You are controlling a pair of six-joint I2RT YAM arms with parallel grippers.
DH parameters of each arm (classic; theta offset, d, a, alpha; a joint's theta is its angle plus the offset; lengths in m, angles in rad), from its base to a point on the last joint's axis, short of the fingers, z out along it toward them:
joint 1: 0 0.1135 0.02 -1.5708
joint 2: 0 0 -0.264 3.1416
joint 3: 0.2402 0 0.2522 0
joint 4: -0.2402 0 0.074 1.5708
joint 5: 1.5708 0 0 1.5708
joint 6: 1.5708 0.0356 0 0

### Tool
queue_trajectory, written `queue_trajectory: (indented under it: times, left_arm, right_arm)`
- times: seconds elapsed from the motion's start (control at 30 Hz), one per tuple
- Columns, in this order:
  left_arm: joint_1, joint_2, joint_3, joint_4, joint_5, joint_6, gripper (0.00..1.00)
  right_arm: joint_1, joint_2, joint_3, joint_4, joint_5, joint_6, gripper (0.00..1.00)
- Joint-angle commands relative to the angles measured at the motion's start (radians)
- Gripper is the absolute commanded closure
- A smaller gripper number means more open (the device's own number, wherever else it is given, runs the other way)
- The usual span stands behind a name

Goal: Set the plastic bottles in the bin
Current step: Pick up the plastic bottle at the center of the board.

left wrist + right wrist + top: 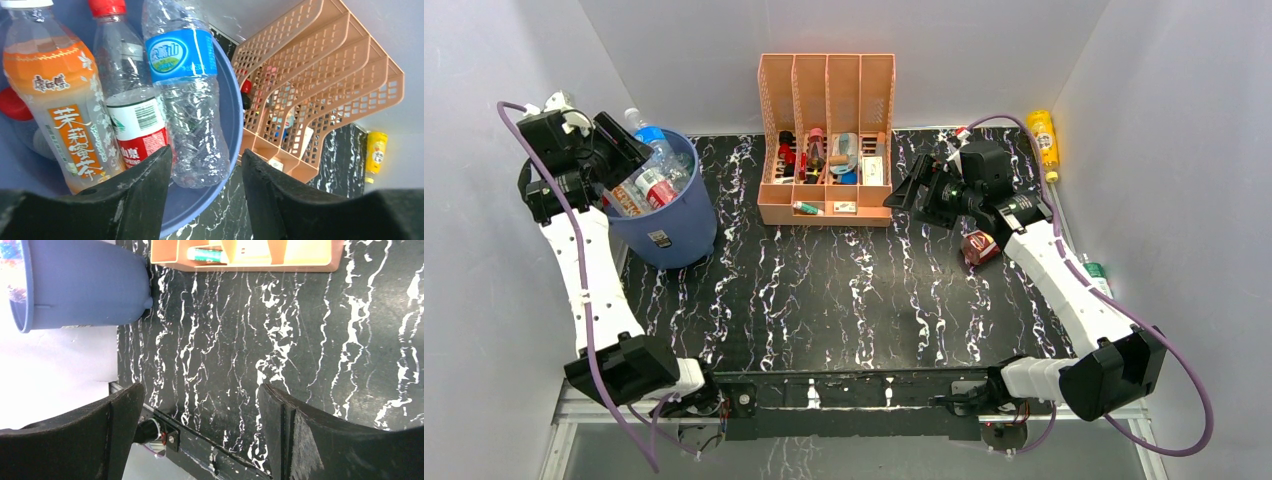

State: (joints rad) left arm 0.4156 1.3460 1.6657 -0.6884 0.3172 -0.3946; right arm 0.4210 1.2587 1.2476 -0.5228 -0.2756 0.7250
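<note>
In the desk's (824,290) far-left corner, the round blue plastic bin (669,215) holds three plainly seen bottles: orange-labelled bottle (60,100), red-labelled bottle (135,115), blue-labelled bottle (185,75). The left pincer (206,155) hangs open above them, empty. The right pincer (200,387) gapes wide, empty. Three more lie near the right edge: dark-red bottle (979,247), yellow bottle (1044,140), green-labelled bottle (1095,276).

Orange-labelled juice bottle (60,115): base hidden behind the left fingers (135,200); cap cut off at 10 o'clock.
Clear blue-labelled plastic bottle (185,90): neck cut off by the top edge.
Small items (824,160) in the peach slotted plastic rack (776,90): too small to identify.
Dark red object (980,247): at 3 o'clock on the bench (844,290), half under the right arm (1054,270); cannot tell what it is.
</note>
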Motion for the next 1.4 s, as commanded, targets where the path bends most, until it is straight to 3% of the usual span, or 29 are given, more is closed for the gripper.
queue_trajectory:
  times: [0.0, 0.17, 0.37, 0.47, 0.6, 0.7, 0.87, 1.17, 1.37]
  left_arm:
    - [-0.004, -0.033, 0.03, -0.029, 0.119, -0.031, 0.44]
    - [-0.087, -0.042, 0.055, 0.001, 0.221, -0.067, 0.29]
    - [-0.331, -0.023, 0.065, 0.014, 0.207, -0.074, 0.16]
    - [-0.451, -0.038, 0.007, 0.068, 0.184, -0.093, 0.04]
    - [-0.67, -0.017, -0.038, 0.091, 0.093, -0.085, 0.02]
    - [-0.778, 0.013, -0.058, 0.092, 0.046, -0.068, 0.02]
    - [-0.865, 0.008, -0.12, 0.115, 0.023, -0.059, 0.02]
    - [-0.909, -0.041, -0.23, 0.114, 0.01, -0.036, 0.02]
    - [-0.917, -0.048, -0.256, 0.105, 0.003, -0.03, 0.02]
  right_arm:
    - [0.002, -0.028, 0.076, -0.023, 0.094, -0.054, 0.04]
    - [-0.004, -0.037, 0.14, -0.152, 0.272, -0.097, 0.02]
    - [-0.016, -0.139, 0.097, -0.29, 0.623, -0.016, 0.02]
    - [-0.028, -0.211, 0.04, -0.31, 0.766, 0.002, 0.02]
    - [-0.052, -0.197, 0.011, -0.401, 0.88, 0.002, 0.02]
    - [-0.076, -0.176, -0.033, -0.444, 0.88, 0.059, 0.02]
    - [-0.16, -0.133, -0.108, -0.36, 0.802, 0.076, 0.02]
    - [-0.456, 0.089, -0.124, -0.186, 0.62, 0.009, 0.02]
    - [-0.497, 0.278, -0.087, -0.109, 0.525, 0.022, 0.02]
